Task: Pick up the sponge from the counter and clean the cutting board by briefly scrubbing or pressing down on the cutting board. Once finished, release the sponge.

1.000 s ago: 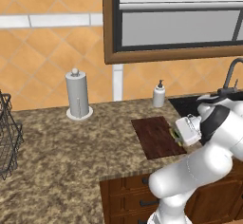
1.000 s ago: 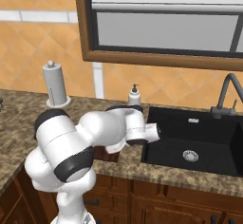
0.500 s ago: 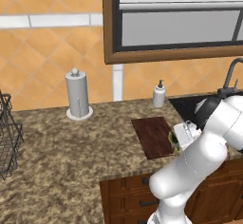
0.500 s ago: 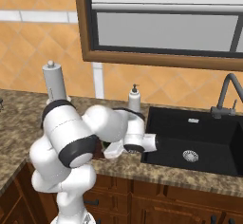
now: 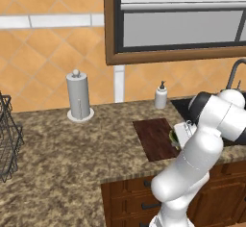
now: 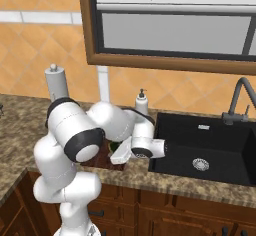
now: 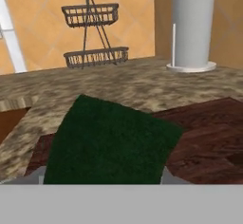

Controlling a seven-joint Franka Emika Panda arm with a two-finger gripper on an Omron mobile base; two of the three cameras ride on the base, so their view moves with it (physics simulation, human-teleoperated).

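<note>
One sponge point(image 7: 111, 142), dark green face up, pinched in the gripper point(image 5: 178, 135) over the one cutting board's point(image 5: 154, 137) sink-side edge, near the counter's point(image 5: 67, 163) front edge. One paper towel roll point(image 5: 79, 95), one soap bottle point(image 5: 161, 95). Arm's elbow has risen higher than before.

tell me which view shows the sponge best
The hand view: the sponge lies close up, its dark green face over the cutting board. In the left base view just a green sliver peeks beside the arm; the right base view shows a small patch.
</note>
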